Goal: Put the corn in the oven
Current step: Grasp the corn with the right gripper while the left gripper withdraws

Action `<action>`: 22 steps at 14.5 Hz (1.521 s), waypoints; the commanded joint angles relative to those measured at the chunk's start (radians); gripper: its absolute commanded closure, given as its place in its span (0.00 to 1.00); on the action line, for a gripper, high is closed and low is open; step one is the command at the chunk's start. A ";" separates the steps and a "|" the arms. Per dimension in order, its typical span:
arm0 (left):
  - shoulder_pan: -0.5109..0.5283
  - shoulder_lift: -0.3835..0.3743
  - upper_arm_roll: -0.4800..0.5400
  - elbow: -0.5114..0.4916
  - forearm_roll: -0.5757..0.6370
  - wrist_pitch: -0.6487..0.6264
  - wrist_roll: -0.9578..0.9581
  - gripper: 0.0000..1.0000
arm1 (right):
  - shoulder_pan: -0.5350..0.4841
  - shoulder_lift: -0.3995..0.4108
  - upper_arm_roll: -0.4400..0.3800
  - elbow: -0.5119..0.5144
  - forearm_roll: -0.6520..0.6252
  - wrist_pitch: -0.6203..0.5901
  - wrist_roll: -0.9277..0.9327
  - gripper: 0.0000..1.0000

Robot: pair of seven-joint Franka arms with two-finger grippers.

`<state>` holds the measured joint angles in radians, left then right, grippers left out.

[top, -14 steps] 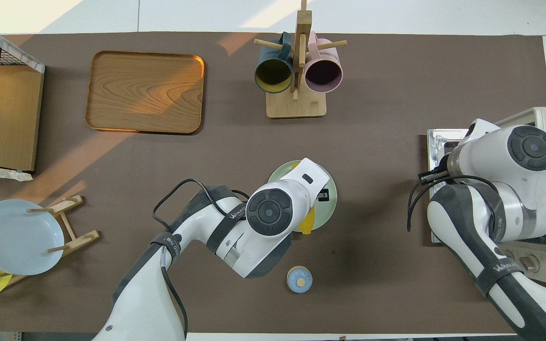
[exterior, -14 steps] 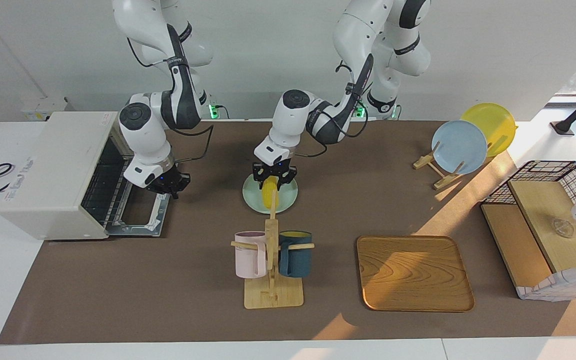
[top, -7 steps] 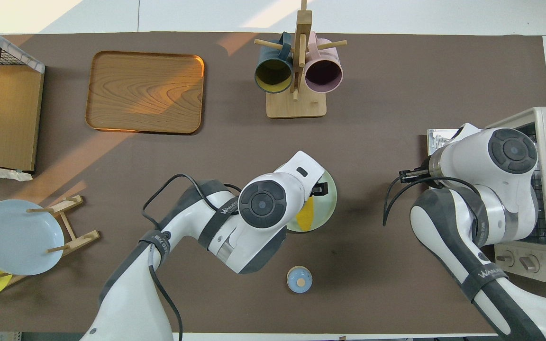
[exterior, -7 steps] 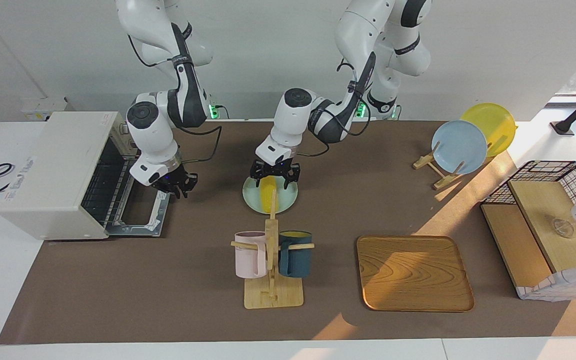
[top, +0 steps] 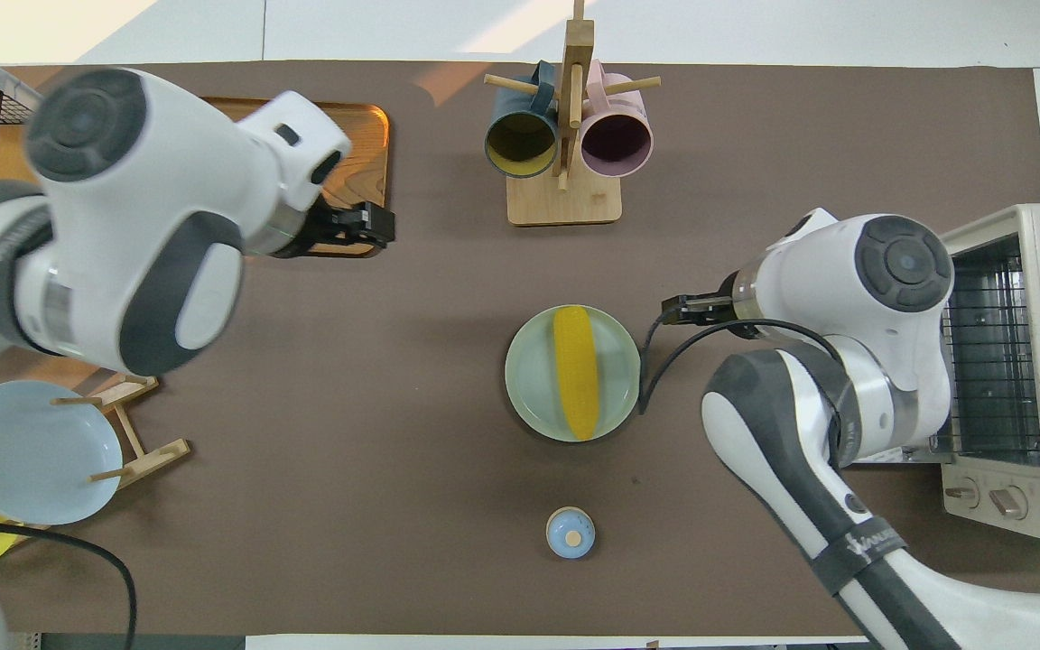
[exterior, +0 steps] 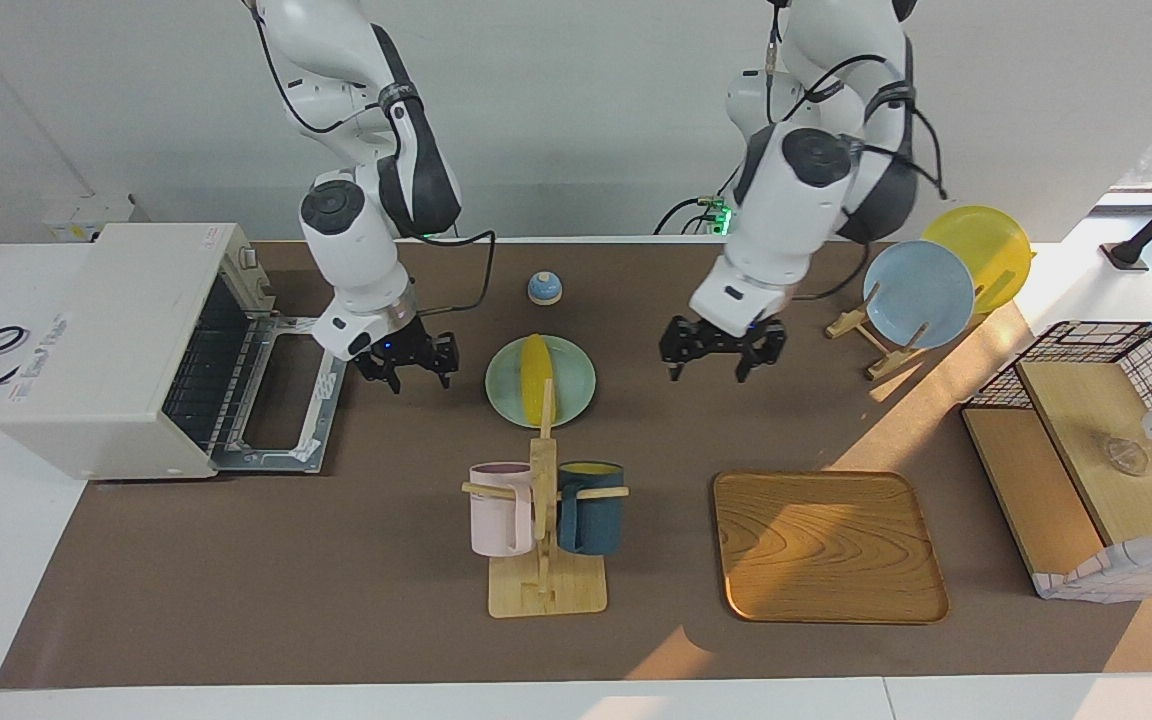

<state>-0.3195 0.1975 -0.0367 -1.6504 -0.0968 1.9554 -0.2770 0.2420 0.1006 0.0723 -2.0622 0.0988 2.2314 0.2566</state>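
Centrally, the corn (exterior: 537,377) lies lengthwise on a pale green plate (exterior: 572,400), untouched by either arm. Its long axis runs toward and away from the robots.

At the right arm's end of the table stands the oven (exterior: 116,345), its door (exterior: 281,415) folded down flat onto the mat and its wire rack (exterior: 198,372) exposed.

Right gripper (exterior: 404,371): in the air over the mat between the oven door and the plate, fingers spread apart, holding nothing.

Left gripper (exterior: 723,352): raised over bare mat between the plate and the dish rack (exterior: 871,335), toward the left arm's end; fingers likewise spread and empty. In the overhead view this gripper (top: 366,223) overlaps the corner of the wooden tray (top: 366,162), though the facing view shows it well above the table.

Other items: a small blue knob-topped lid (exterior: 544,287) nearer the robots than the plate; a mug stand (exterior: 544,560) with a pink mug (exterior: 499,507) and a dark blue mug (exterior: 591,507) farther from the robots than the plate; a blue plate (exterior: 918,293) and a yellow plate (exterior: 991,250) upright in the dish rack; a wire basket (exterior: 1096,345) at the left arm's end.
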 commanded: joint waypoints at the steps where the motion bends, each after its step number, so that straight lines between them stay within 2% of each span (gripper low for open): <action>1: 0.126 -0.012 -0.014 0.024 0.008 -0.053 0.108 0.00 | 0.173 0.185 -0.003 0.217 -0.031 -0.044 0.276 0.00; 3: 0.199 -0.050 -0.014 0.026 0.011 -0.114 0.162 0.00 | 0.302 0.385 -0.003 0.455 -0.166 -0.102 0.508 0.00; 4: 0.223 -0.076 -0.014 0.024 0.011 -0.151 0.170 0.00 | 0.337 0.428 -0.002 0.503 -0.200 -0.096 0.579 0.00; 6: 0.244 -0.127 -0.014 0.021 0.022 -0.229 0.167 0.00 | 0.388 0.429 -0.002 0.498 -0.199 -0.096 0.601 0.00; 7: 0.244 -0.148 -0.017 0.021 0.064 -0.266 0.168 0.00 | 0.405 0.429 -0.002 0.476 -0.197 -0.082 0.611 0.00; 10: 0.232 -0.211 -0.017 0.009 0.085 -0.373 0.163 0.00 | 0.399 0.403 -0.002 0.367 -0.205 -0.007 0.602 0.01; 11: 0.231 -0.222 -0.019 0.003 0.085 -0.391 0.167 0.00 | 0.402 0.398 -0.002 0.360 -0.206 -0.012 0.602 0.15; 12: 0.231 -0.248 -0.022 -0.032 0.085 -0.395 0.171 0.00 | 0.404 0.390 -0.002 0.344 -0.209 -0.022 0.602 0.34; 14: 0.228 -0.273 -0.020 -0.095 0.085 -0.346 0.180 0.00 | 0.408 0.375 -0.002 0.289 -0.209 0.007 0.605 0.61; 16: 0.223 -0.271 -0.019 -0.098 0.083 -0.311 0.177 0.00 | 0.410 0.369 -0.002 0.289 -0.209 -0.019 0.605 1.00; 18: 0.223 -0.267 -0.020 -0.091 0.083 -0.311 0.193 0.00 | 0.407 0.370 -0.003 0.326 -0.223 -0.080 0.602 1.00; 20: 0.206 -0.262 -0.014 -0.088 0.083 -0.314 0.194 0.00 | 0.395 0.376 -0.002 0.446 -0.307 -0.270 0.595 1.00; 22: 0.197 -0.227 -0.005 -0.034 0.083 -0.329 0.196 0.00 | 0.382 0.373 -0.005 0.511 -0.349 -0.399 0.496 1.00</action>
<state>-0.0974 -0.0403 -0.0595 -1.7085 -0.0316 1.6198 -0.0942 0.6482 0.4752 0.0636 -1.6197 -0.2086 1.9400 0.8320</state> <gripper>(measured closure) 0.000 0.978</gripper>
